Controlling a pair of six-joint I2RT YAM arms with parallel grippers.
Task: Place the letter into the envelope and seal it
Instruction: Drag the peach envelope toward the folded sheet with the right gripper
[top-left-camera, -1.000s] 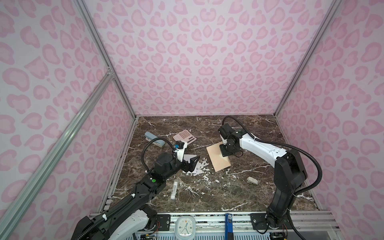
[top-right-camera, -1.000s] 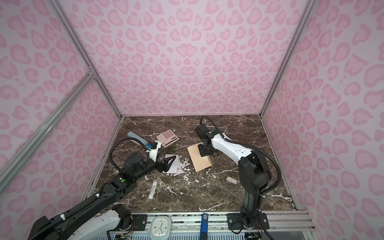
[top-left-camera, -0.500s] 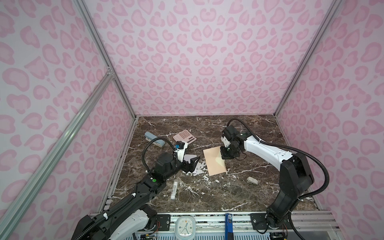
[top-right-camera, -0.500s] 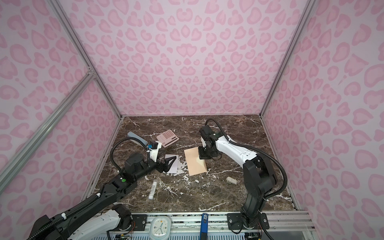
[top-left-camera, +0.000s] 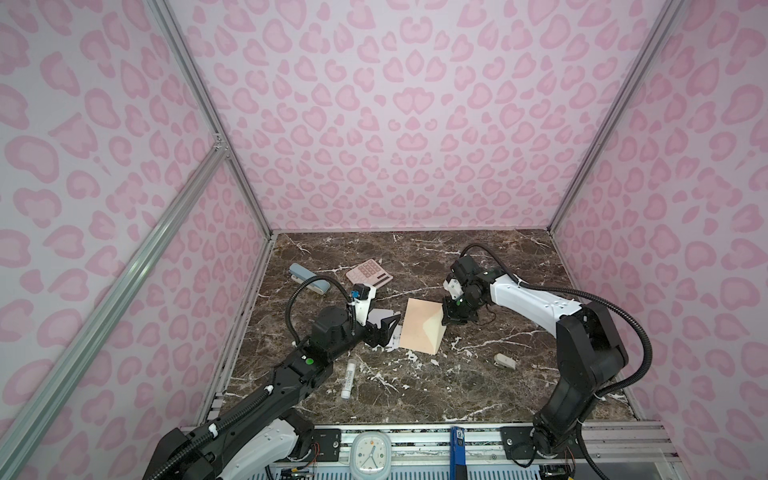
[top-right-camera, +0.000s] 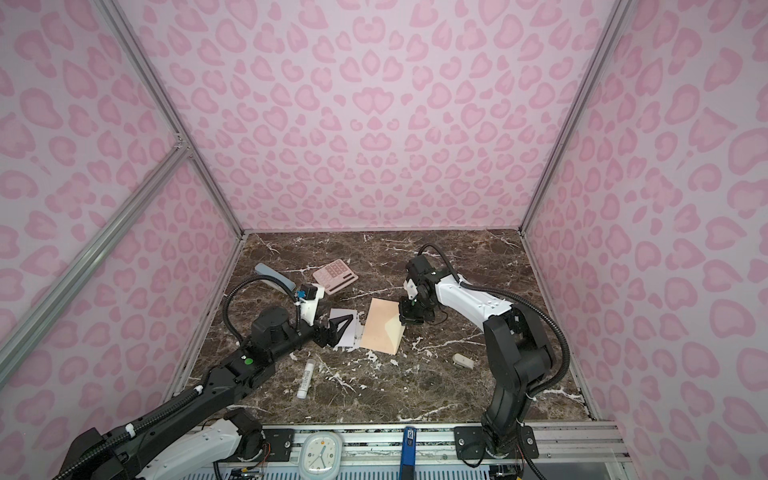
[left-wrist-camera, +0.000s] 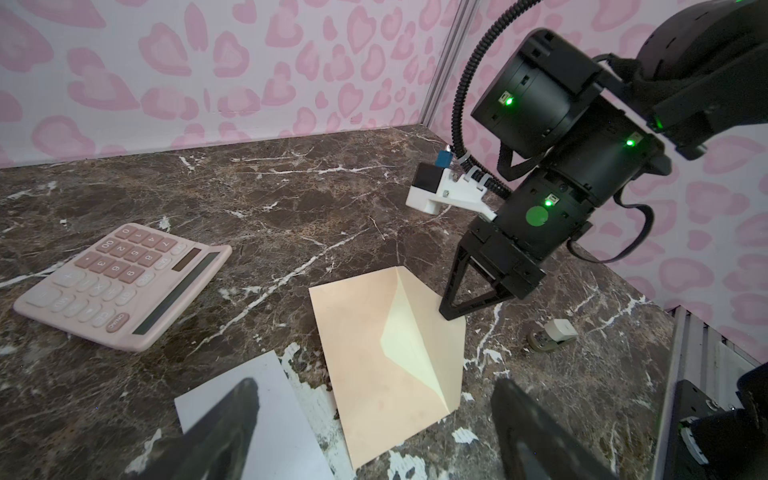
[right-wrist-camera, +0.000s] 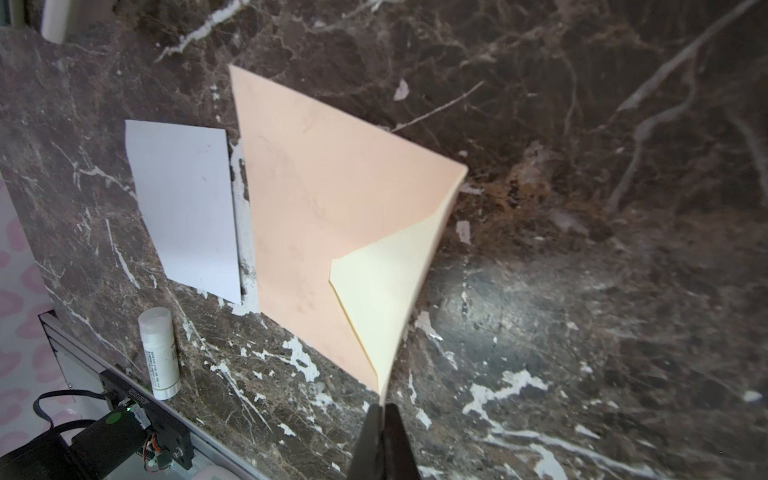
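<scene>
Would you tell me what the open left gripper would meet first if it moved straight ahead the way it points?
Most likely the flat peach-tan paper envelope, lying straight ahead of the left gripper in its wrist view; its height is unclear, so it might pass over.

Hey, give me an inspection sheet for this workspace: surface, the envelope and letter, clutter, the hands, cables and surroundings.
Surface: dark marble tabletop, with white chipped patches.
Job's things: envelope lies on the table and its cream flap looks partly lifted. The letter lies beside it across a narrow gap, not inserted.
Clutter: pink calculator, stapler, glue stick and a small beige item, all apart from the papers.
Hands: left hand is open over the letter. Right hand is shut on the envelope's flap-side edge.
Cables: black hose loops on both arms, off the papers.
Surroundings: pink heart-print walls and a clock on the front rail.
</scene>
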